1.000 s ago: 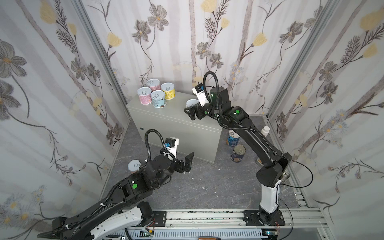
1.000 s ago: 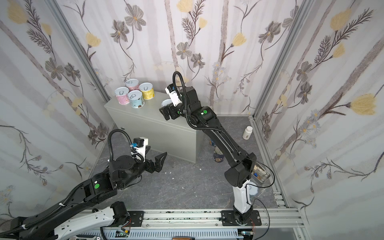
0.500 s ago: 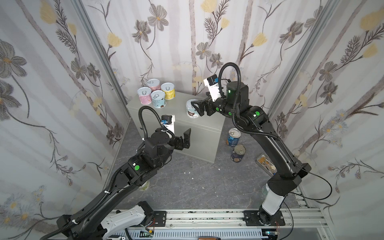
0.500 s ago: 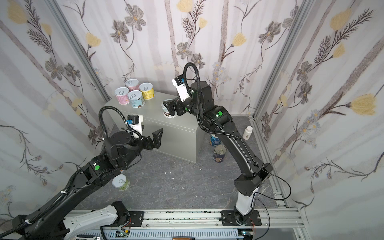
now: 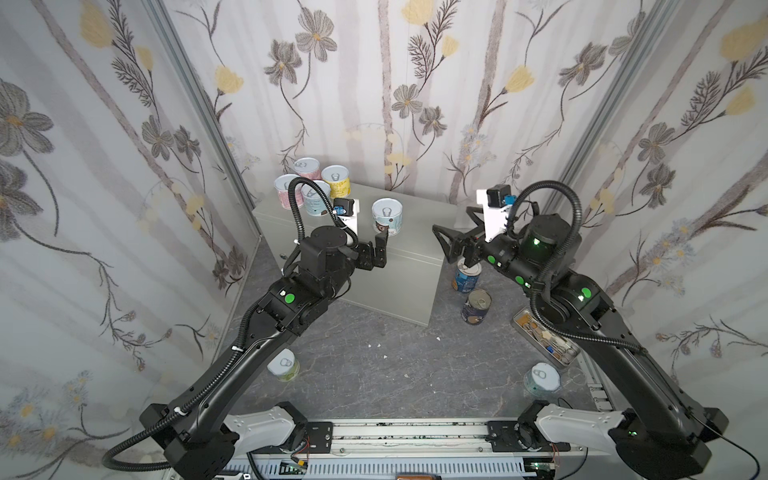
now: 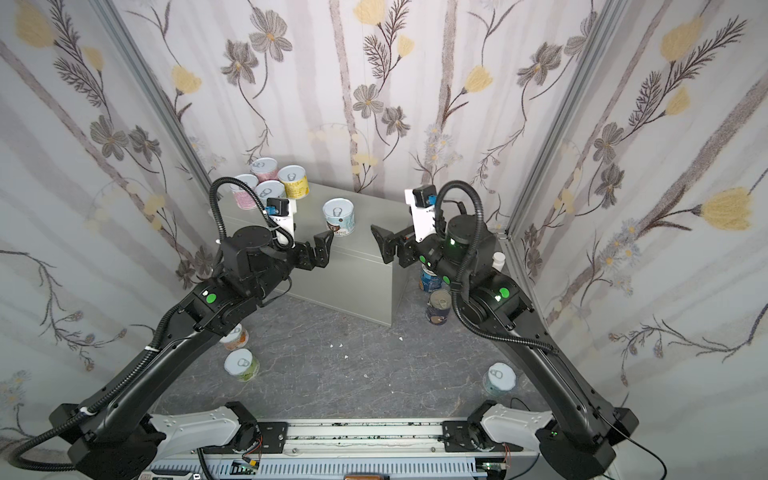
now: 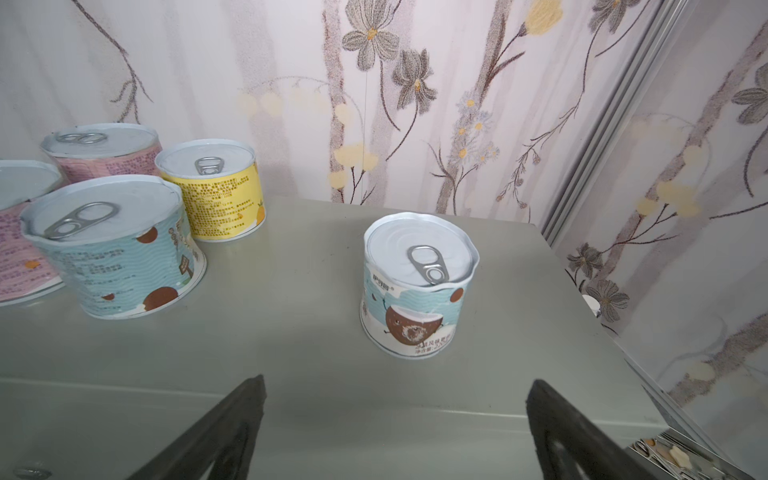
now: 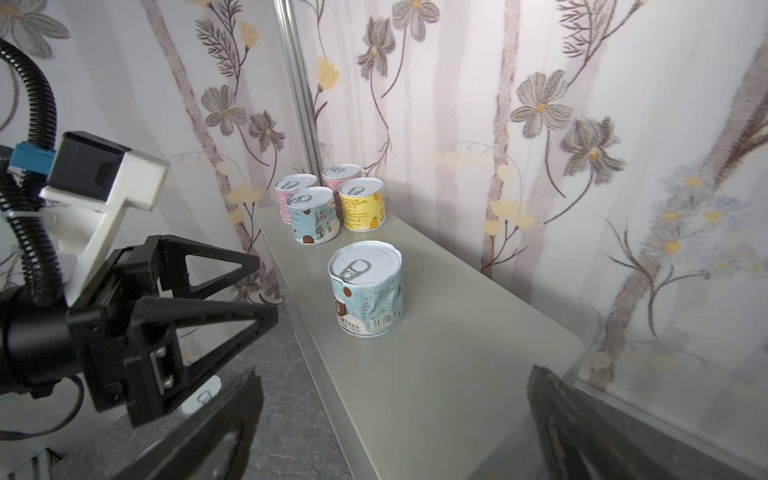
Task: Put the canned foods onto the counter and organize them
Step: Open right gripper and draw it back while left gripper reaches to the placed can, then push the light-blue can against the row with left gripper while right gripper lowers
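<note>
Nearest us, a green can (image 5: 284, 365) and a pale blue can (image 5: 541, 377) stand on the floor (image 5: 374, 374). Our left end effector (image 7: 397, 380) and right end effector (image 8: 395, 372) gape wide, empty, before the surface (image 5: 411, 232); a lone blue can (image 5: 387, 215) stands there, four cans (image 5: 337, 183) clustered beyond.

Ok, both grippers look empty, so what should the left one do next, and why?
Probably ease the left gripper forward around the lone blue can. Its jaws are open and empty, the can stands upright straight ahead on the counter, apart from the four cans grouped at the back corner, so it looks due for tucking in beside them.
</note>
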Robot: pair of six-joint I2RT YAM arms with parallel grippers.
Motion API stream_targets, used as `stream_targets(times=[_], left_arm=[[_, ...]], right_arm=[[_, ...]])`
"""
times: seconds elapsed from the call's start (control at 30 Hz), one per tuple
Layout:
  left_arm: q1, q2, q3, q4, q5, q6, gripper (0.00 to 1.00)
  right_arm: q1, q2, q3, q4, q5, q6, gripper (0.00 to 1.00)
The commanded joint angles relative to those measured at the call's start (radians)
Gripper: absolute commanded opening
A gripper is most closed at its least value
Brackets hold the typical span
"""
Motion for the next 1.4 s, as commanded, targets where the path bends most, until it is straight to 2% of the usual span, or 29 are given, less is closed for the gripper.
stream_targets(times=[0.0,0.2,0.4,0.93,1.37], left_arm=[[0.016,0.048,0.041,0.018,0.056,0.014,1.00],[0.033,0.133,0.100,0.018,0.072,0.021,1.00],[0.037,0.203,0.131,0.019,0.064,0.022,1.00],[0.077,0.355,0.255,0.019,0.067,0.027,1.00],[0.097,0.407,0.330,0.018,0.060,0.084,0.75]], right_arm=[[-0.010,-0.119,-0.164,0.195,0.068,0.077,1.00],[-0.028,-0.315,-0.400,0.259,0.096,0.111,1.00],[-0.028,-0.418,-0.518,0.268,0.075,0.131,1.00],[-0.028,-0.437,-0.624,0.318,0.074,0.130,1.00],[-0.028,-0.390,-0.614,0.317,0.054,0.136,1.00]])
